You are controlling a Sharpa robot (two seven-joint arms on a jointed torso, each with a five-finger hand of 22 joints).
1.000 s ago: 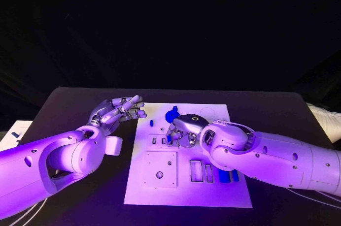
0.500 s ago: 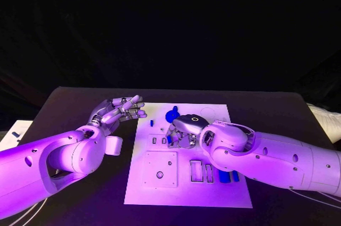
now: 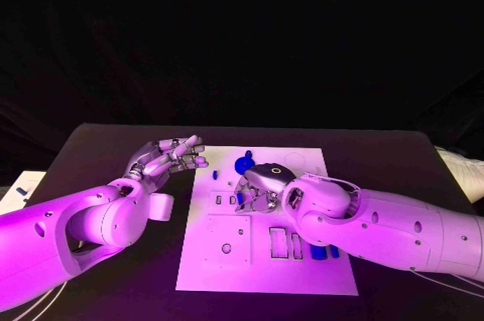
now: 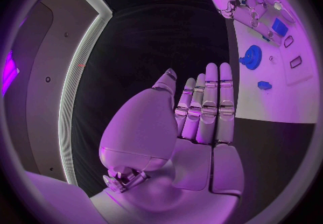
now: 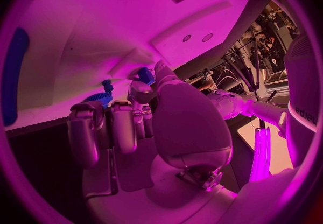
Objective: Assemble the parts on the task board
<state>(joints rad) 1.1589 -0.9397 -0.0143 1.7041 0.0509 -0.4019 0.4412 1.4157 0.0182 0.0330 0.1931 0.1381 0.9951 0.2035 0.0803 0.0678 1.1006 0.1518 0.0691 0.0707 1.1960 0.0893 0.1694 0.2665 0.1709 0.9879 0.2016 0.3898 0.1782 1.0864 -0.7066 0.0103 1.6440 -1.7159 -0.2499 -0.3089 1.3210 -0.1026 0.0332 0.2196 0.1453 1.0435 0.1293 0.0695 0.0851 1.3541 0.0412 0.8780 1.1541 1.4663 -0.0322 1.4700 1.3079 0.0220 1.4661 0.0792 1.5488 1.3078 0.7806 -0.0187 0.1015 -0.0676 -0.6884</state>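
Observation:
The white task board [image 3: 264, 275] lies in the middle of the black table. My right hand [image 3: 260, 186] reaches down onto the board's middle with its fingers curled in. In the right wrist view its thumb and a fingertip pinch a small blue part [image 5: 145, 75]. Just beyond the hand a blue gear [image 3: 243, 164] lies on the board, also visible as the blue gear [image 4: 252, 57]. A small blue peg [image 3: 215, 174] lies near the board's left edge. My left hand [image 3: 169, 157] hovers off the board's far left corner, fingers apart and holding nothing.
Two long blue parts [image 3: 321, 251] lie on the board's right side against my right forearm. Rectangular slots [image 3: 278, 241] and a square plate [image 3: 227, 240] take up the near half of the board. A white object [image 3: 20, 189] sits at the table's left edge.
My right forearm has shifted slightly left and nearer over the board, while its hand stays at the same spot. The left hand has not moved.

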